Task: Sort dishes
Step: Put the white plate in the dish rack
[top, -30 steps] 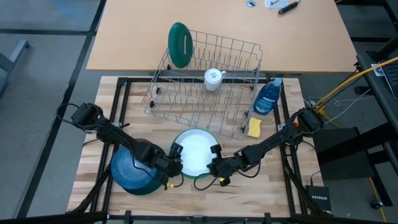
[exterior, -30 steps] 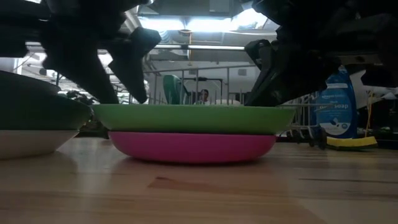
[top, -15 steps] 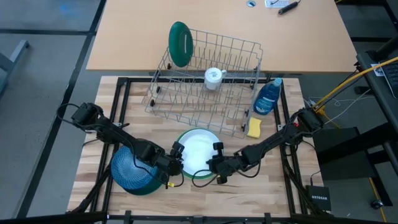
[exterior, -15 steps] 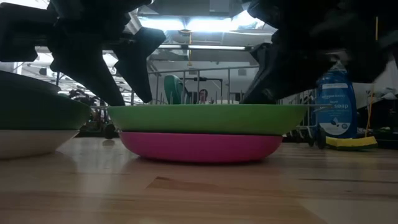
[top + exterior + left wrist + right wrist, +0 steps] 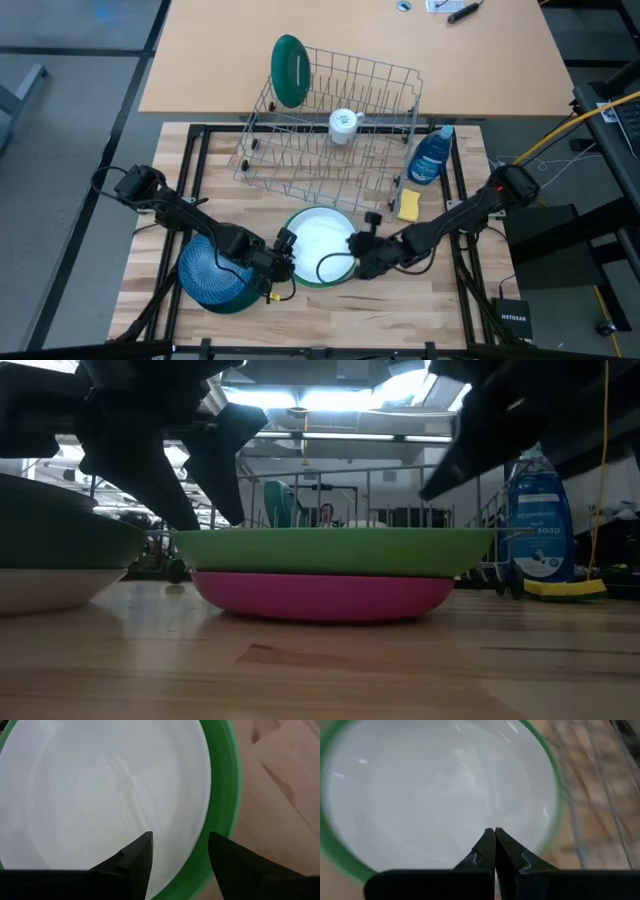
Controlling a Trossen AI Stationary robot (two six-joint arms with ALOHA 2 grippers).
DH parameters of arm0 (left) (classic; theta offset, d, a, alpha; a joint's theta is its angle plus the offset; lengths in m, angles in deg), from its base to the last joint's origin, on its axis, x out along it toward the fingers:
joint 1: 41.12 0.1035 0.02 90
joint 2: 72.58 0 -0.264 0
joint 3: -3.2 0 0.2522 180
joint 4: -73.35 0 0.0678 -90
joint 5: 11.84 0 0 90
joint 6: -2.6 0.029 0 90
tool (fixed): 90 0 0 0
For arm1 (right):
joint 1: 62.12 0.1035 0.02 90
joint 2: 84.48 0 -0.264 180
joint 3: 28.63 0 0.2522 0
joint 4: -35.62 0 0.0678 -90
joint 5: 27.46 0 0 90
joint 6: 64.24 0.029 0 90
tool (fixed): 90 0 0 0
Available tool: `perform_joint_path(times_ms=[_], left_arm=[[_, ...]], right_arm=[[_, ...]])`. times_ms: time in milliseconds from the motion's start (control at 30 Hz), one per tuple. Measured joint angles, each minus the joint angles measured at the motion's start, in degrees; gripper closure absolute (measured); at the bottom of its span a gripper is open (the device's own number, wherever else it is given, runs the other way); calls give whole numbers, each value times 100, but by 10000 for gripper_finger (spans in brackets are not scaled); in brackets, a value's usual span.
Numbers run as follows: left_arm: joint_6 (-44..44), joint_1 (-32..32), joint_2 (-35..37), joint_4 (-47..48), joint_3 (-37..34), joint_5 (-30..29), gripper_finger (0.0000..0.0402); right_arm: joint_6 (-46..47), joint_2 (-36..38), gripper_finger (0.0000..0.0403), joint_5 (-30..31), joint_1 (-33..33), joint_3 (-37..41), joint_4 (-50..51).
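While we scan from the left side, first up is a stack of bowls (image 5: 212, 276) near the front-left of the wooden surface (image 5: 420, 320), the top one blue inside with a dark green rim. Just beside it, the left gripper (image 5: 283, 254) sits over the near-left edge of the light green plate (image 5: 344, 279), fingers (image 5: 131, 861) spread with the rim between them, not clamped down as far as we can tell. That plate has a white plate (image 5: 315, 245) nested in it, and in the low view it rests on a pink dish (image 5: 322, 596).

Moving right, the right gripper (image 5: 362, 248) hovers over the plate's right edge with its fingers (image 5: 495, 851) pressed together, holding nothing.

Behind all that is the wire rack (image 5: 335, 135) with a dark green plate (image 5: 289, 71) standing upright in it and a white cup (image 5: 343, 124). To the rack's right are the soap bottle (image 5: 432, 156) and yellow sponge (image 5: 408, 205).

What worries us: it's a three-deep stack. If the left fingers close on just the green rim and lift from one side, the white plate could slide off, or the pink dish could get dragged along. The right gripper being that close also risks a bump.
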Motion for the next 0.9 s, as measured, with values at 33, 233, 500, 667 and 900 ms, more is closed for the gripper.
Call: perform_joint_path(times_ms=[33,233,500,667,900], left_arm=[[0,0,0,0,0,-1,222],[0,0,0,0,0,0,222],[203,-1,-4,-3,1,2,222],[481,13,-120,-43,9,46,222],[871,14,-322,-102,31,63,222]], right_arm=[[243,0,402,52,-3,0,222],[960,-189,402,170,-4,4,814],[987,-488,402,125,-4,-7,670],[985,-492,402,68,-4,-7,587],[985,-492,402,-37,-6,-7,550]])
